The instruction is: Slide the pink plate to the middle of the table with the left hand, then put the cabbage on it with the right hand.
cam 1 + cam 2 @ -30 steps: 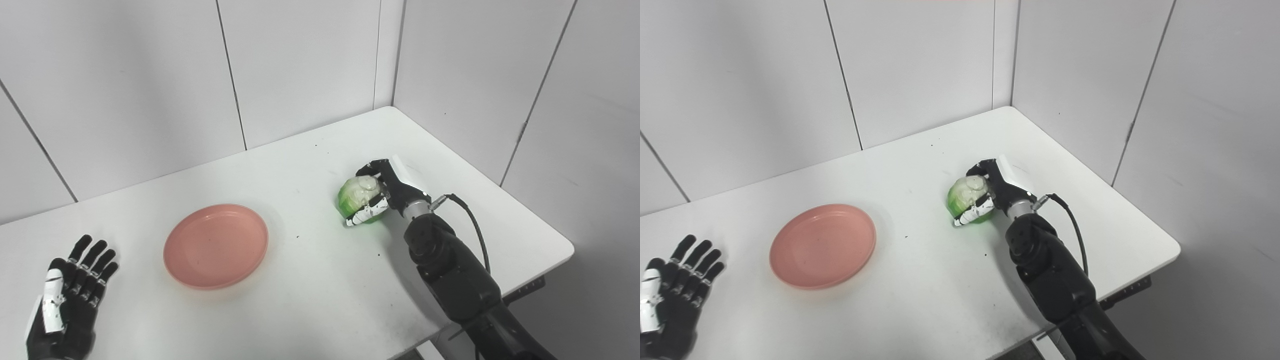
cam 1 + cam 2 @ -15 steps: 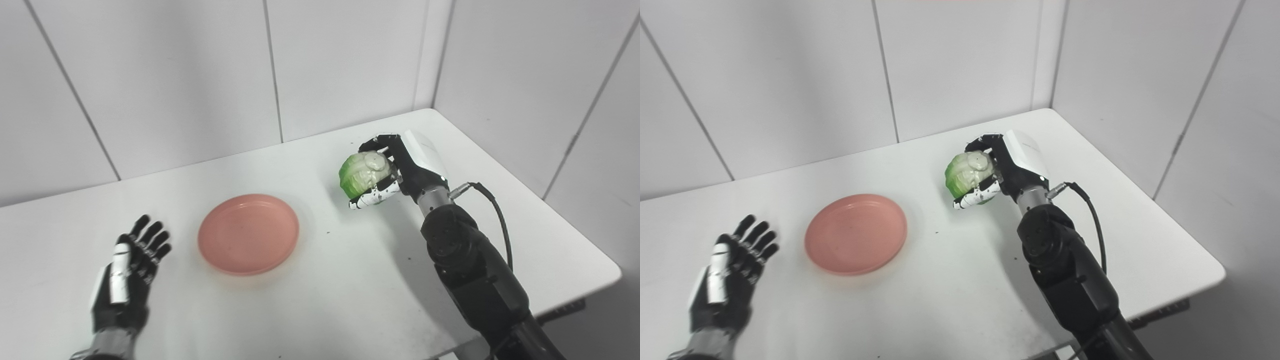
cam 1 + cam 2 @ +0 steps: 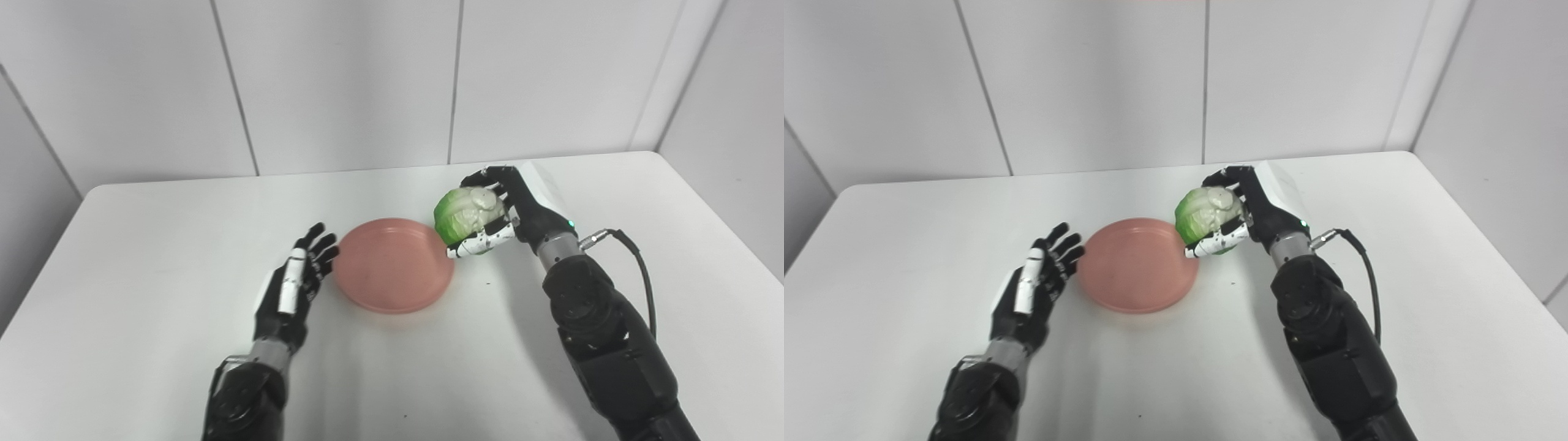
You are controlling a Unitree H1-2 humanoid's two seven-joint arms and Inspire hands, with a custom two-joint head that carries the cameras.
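Fingers of the right hand are wrapped round the cabbage, one white-tipped digit under it and the dark ones curled over its far side, so the head hangs clear of the tabletop just beside the right rim of the pink plate. It looks like a light, firm, rounded toy with a smooth skin that could roll or slip, so a cupping hold round its widest part seems right. The plate sits about mid-tabletop, shallow and stiff, likely to skate if nudged. At its left edge the left hand rests with fingers stretched and apart, tips close to the rim, holding nothing; contact cannot be told.
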